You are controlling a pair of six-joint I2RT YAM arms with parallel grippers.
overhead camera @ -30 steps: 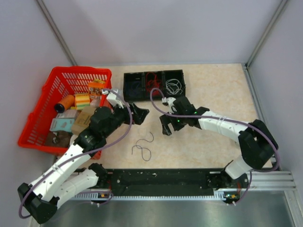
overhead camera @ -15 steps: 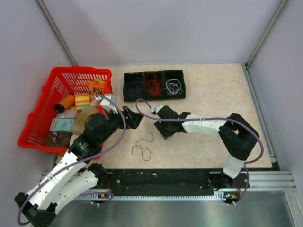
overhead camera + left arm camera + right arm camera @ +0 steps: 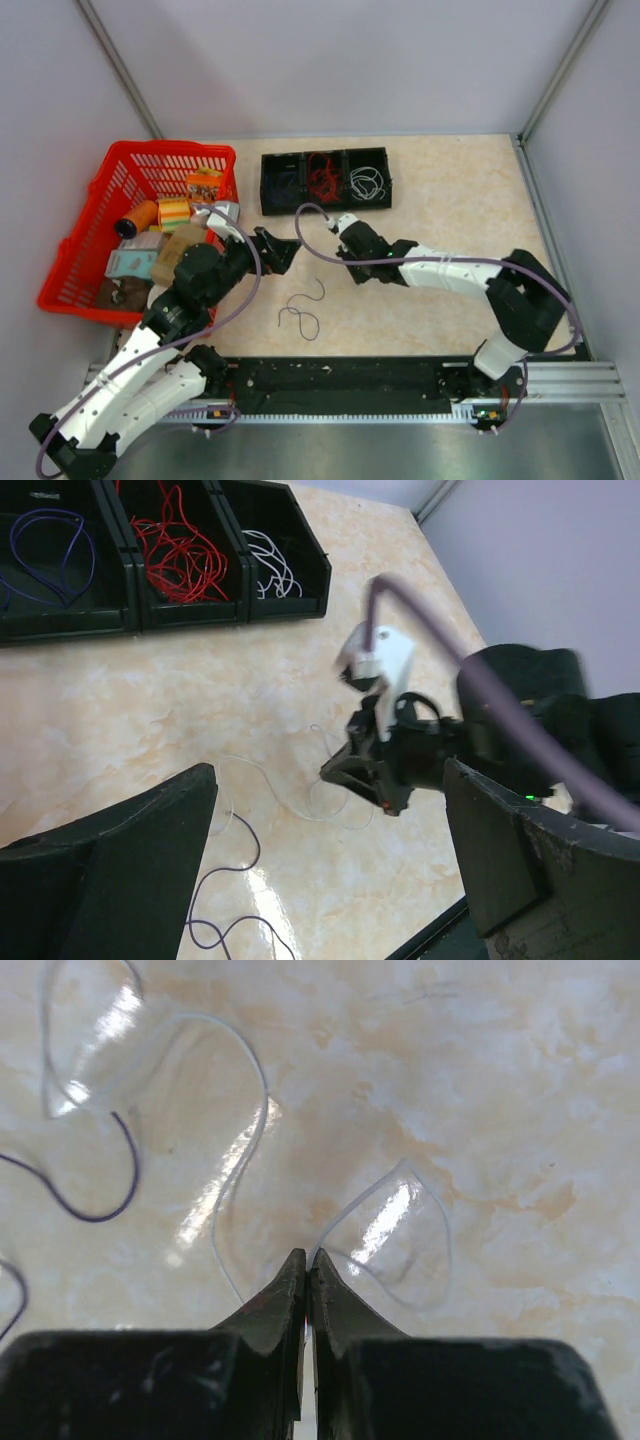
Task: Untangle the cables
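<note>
So, mostly done I reckon: cables (image 3: 180, 550) lie sorted in the far tray (image 3: 180, 615). Left on the bench (image 3: 460, 200) are a white strand (image 3: 445, 1235), pinched in my right gripper (image 3: 308, 1257) jaws, and a purple strand (image 3: 134, 1165). My left gripper (image 3: 330, 770) has its jaws spread.

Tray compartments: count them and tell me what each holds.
3. The left compartment holds blue cables, the middle compartment red cables, and the right compartment white cables. All three show fully; none seems hidden.
</note>
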